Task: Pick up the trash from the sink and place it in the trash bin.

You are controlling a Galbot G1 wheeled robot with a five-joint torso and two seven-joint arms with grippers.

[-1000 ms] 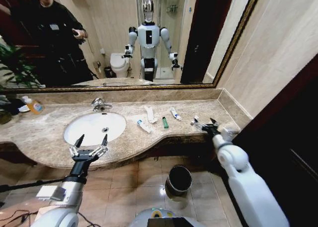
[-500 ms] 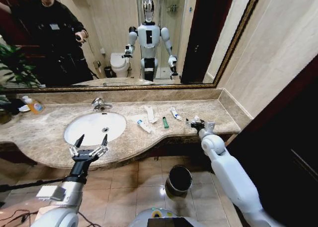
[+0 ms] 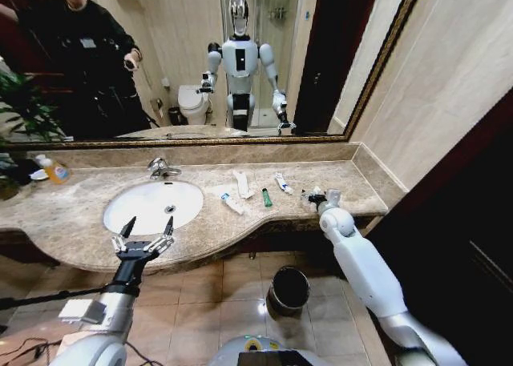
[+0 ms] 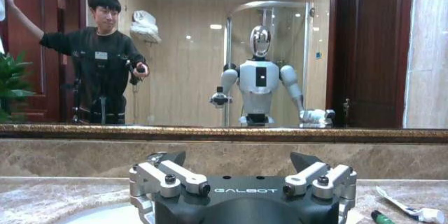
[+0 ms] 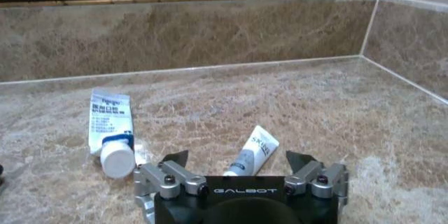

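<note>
While the left end effector [image 3: 145, 228] hovers at about seven o'clock in the head view, over the front edge of the marble bench [image 3: 80, 210] just below the sink [image 3: 152, 205], its fingers stand spread wide and hold nothing. The right end effector [image 3: 319, 196] reaches to about three o'clock, low over the bench near its right end, jaws open and empty. In the right wrist view, a small white tube [image 5: 251, 151] with dark lettering lies between those parted fingertips, not gripped; another white tube [image 5: 112, 130] with blue print and a white cap lies just beside it. The lettering on the first starts with "SKIN"; the fine print on the other is too small to read. "GALBOT" is printed on both end effector bodies. In the head view more trash lies between sink and right end effector: a flat white packet [image 3: 241, 183], a dark-green tube [image 3: 266, 197], white tubes [image 3: 232, 203]. The trash bin [image 3: 288, 290] stands on the floor at six o'clock.
</note>
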